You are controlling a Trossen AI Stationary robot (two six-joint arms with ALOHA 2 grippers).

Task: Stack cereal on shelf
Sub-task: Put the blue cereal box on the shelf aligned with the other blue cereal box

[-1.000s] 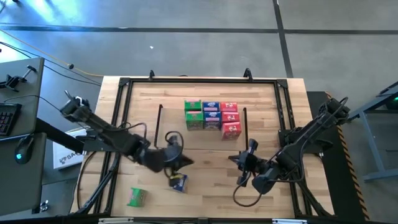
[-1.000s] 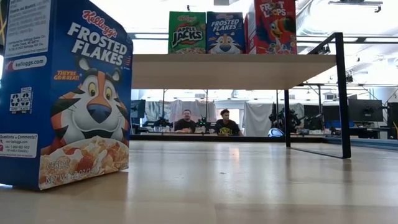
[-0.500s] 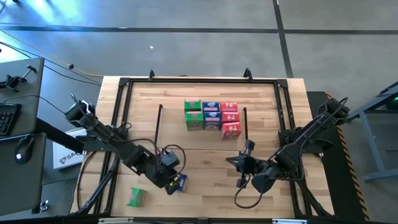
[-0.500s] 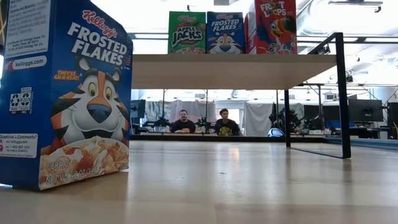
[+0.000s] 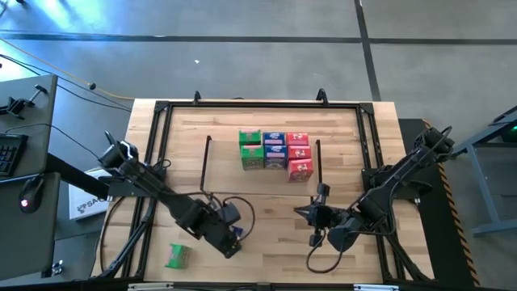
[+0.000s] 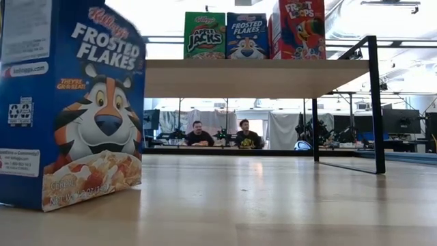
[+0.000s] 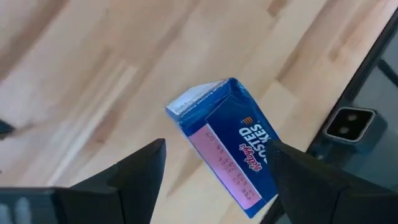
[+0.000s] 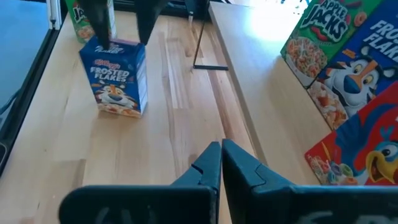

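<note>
Light wooden table (image 5: 266, 190), bounded by a black edge frame, seen from above with both dark arms reaching in from the left and right sides. At the far centre stands the low black-framed rack with a light wood surface (image 5: 226, 153), bearing a block of small cereal boxes in three columns: green (image 5: 251, 149), blue (image 5: 275, 150) and red (image 5: 299, 155). Two boxes are not yet shelved. One, a small blue Frosted Flakes carton (image 5: 235, 235), stands upright on the table near the front edge, its long axis vertical and its printed front facing the front edge, as the low view (image 6: 72, 102) confirms. The other, a small green box (image 5: 177, 256), lies further towards the front left corner.

The left gripper (image 5: 229, 238) is directly over the blue carton, fingers spread; its wrist view shows the carton's top edge (image 7: 227, 140) in the gap between the two dark fingers (image 7: 134, 171), which flank it without visibly touching. The carton thus lies straight ahead of this gripper, along its approach line. The right gripper (image 8: 221, 155), fingers pressed together and holding nothing, waits well to the right, in front of the rack's right end; from it the blue carton (image 8: 114, 77) lies well apart. The left arm is clearly the nearer. Judged step: closing on the carton's narrow sides before carrying it back to the rack.
</note>
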